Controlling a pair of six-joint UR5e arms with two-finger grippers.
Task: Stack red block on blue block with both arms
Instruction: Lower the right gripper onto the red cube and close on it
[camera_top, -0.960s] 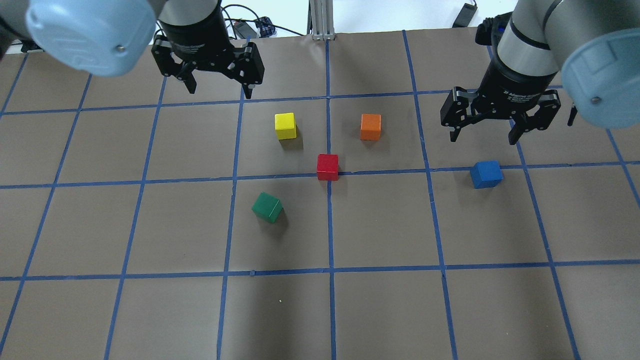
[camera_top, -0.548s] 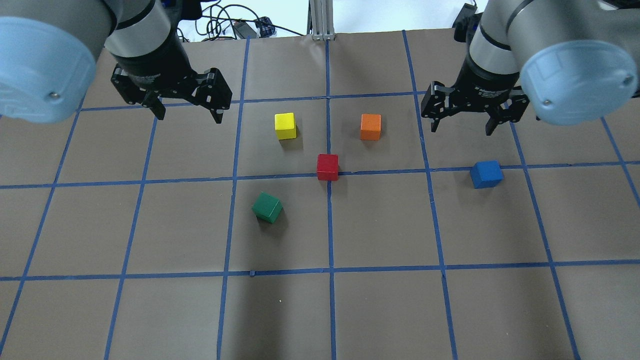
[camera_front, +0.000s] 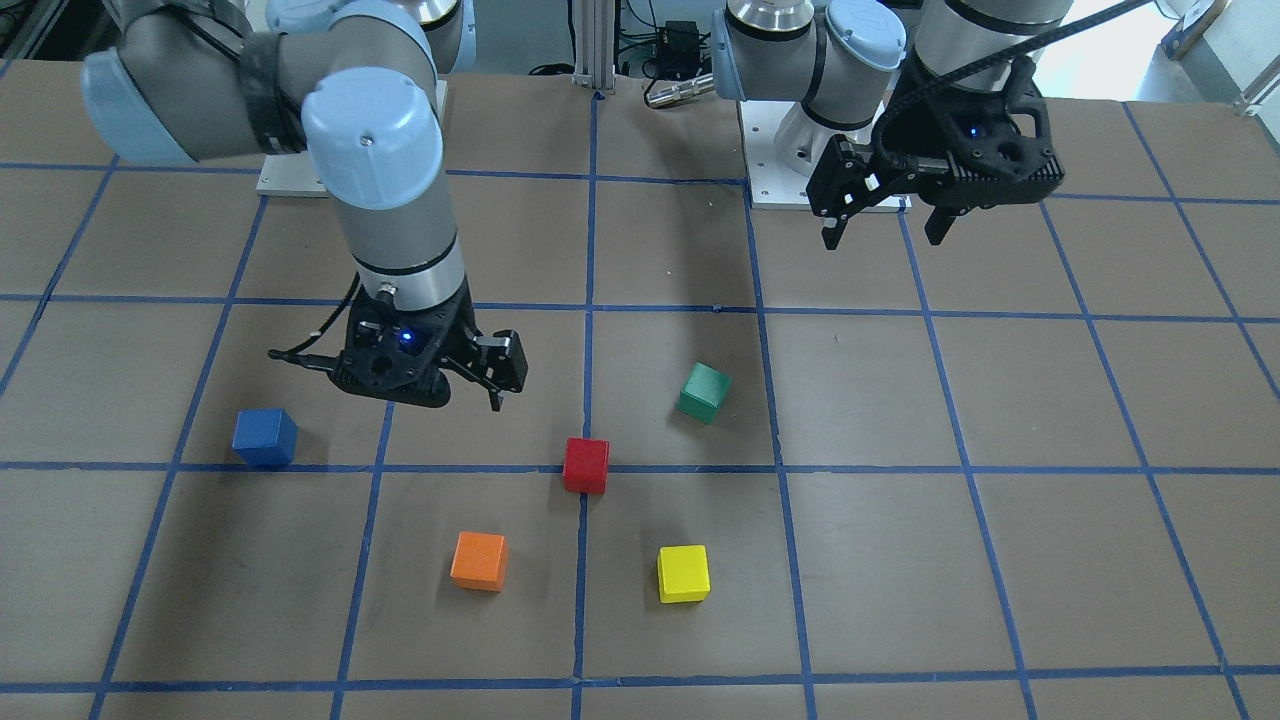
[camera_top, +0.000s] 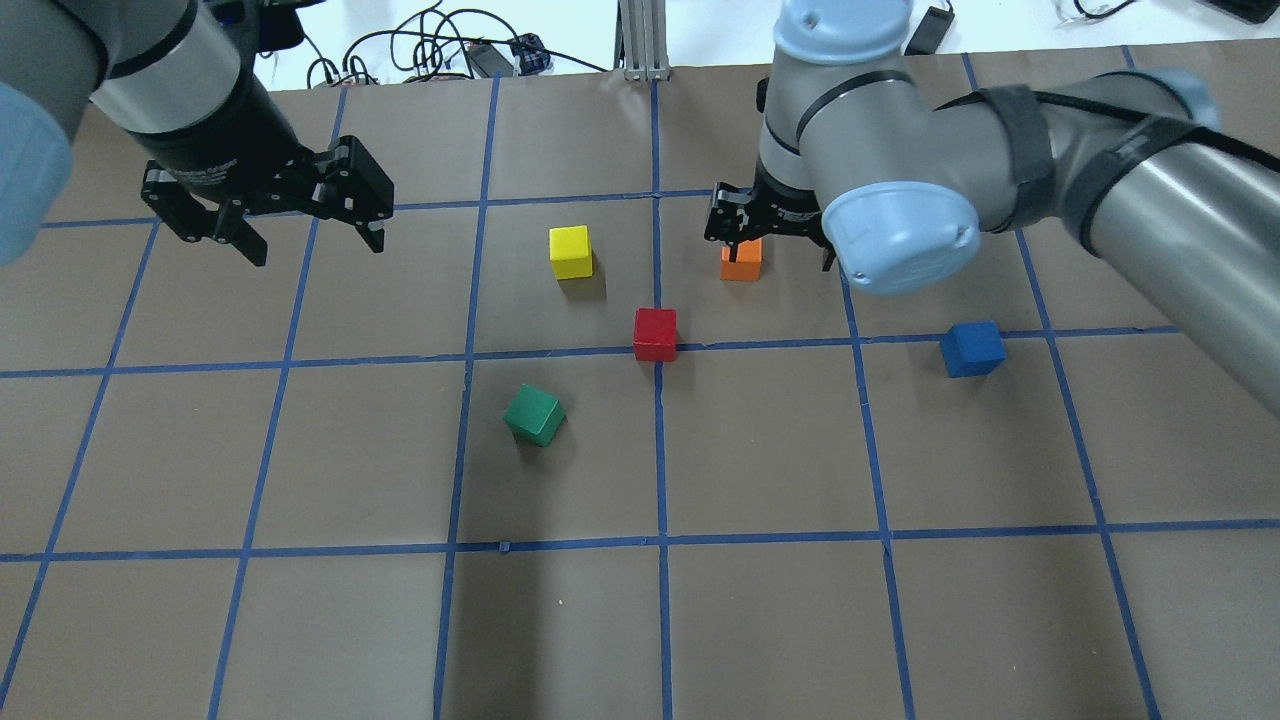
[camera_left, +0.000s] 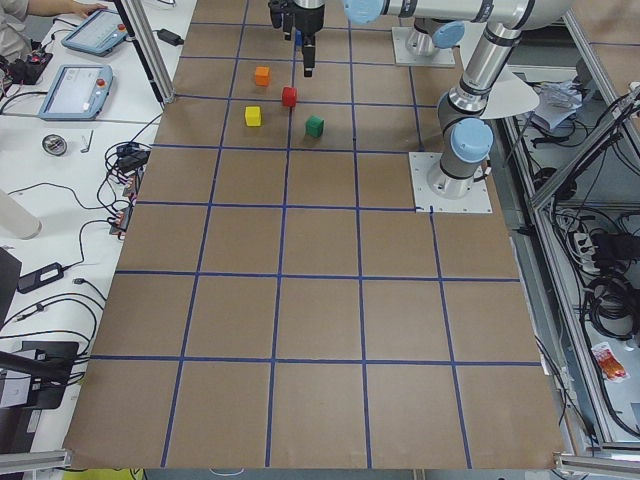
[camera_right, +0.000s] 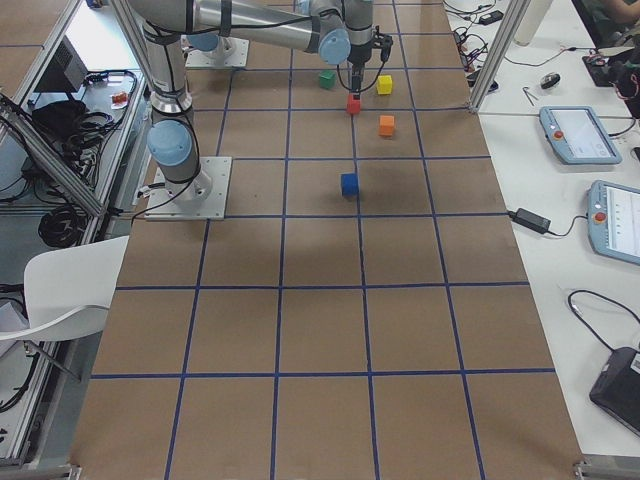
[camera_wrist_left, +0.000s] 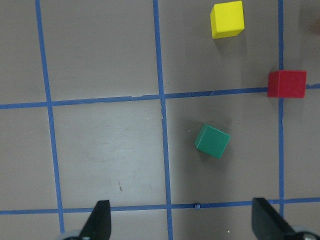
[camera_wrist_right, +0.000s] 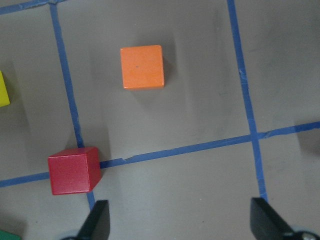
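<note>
The red block (camera_top: 655, 333) sits on a blue tape line at the table's middle; it also shows in the front view (camera_front: 586, 465) and both wrist views (camera_wrist_left: 286, 83) (camera_wrist_right: 74, 170). The blue block (camera_top: 972, 348) stands alone to the right, but to the left in the front view (camera_front: 264, 437). My right gripper (camera_top: 780, 255) is open and empty, hovering by the orange cube, between the red and blue blocks; the red block lies just left of its left finger in the right wrist view (camera_wrist_right: 181, 222). My left gripper (camera_top: 315, 248) is open and empty, far left of the blocks.
A yellow cube (camera_top: 570, 251), an orange cube (camera_top: 745, 265) and a tilted green cube (camera_top: 535, 414) stand around the red block. The right arm's elbow (camera_top: 900, 235) hangs over the table between the orange cube and the blue block. The brown table (camera_top: 300, 620) carries a blue tape grid.
My right gripper has swung left from above the blue block to the orange cube. My left gripper has moved left and toward the robot. Both stayed open; no block moved.
</note>
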